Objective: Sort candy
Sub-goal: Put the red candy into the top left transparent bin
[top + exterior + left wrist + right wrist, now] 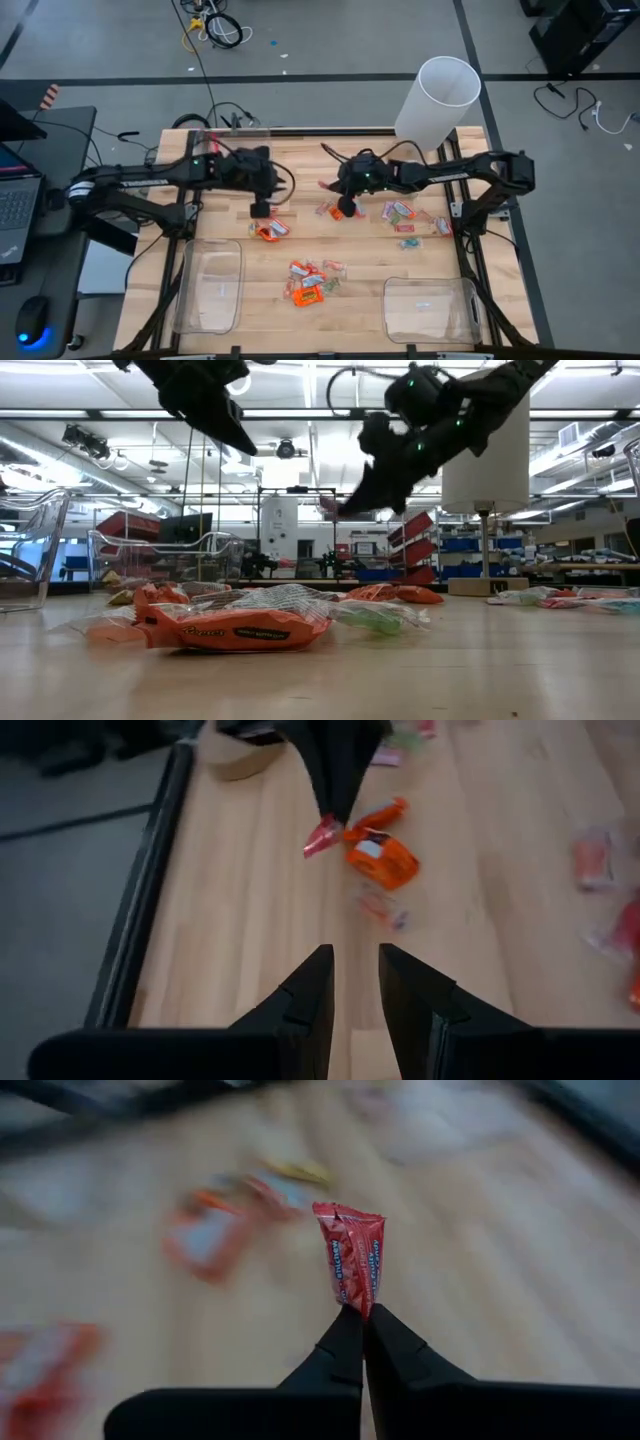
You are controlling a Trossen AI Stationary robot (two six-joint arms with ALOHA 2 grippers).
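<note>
Right gripper [362,1315] has its jaws pinched tight on the bottom edge of a red candy [352,1258], and the sweet stands up clear of the fingertips, centre frame in the right wrist view. It's lifted off the tabletop [360,290], around the middle of the high view. Judging by the crinkled wrapper, this thing is feather-light, soft and a bit slippery, so the flat crimped end looks like the safest place to hold. Left gripper [355,980] hangs over bare wood with its jaws slightly apart and nothing between them. The orange candies [307,282] lie in a loose pile at lower centre of the high view, pale ones [400,212] to the right, with a few more close below the held sweet.
</note>
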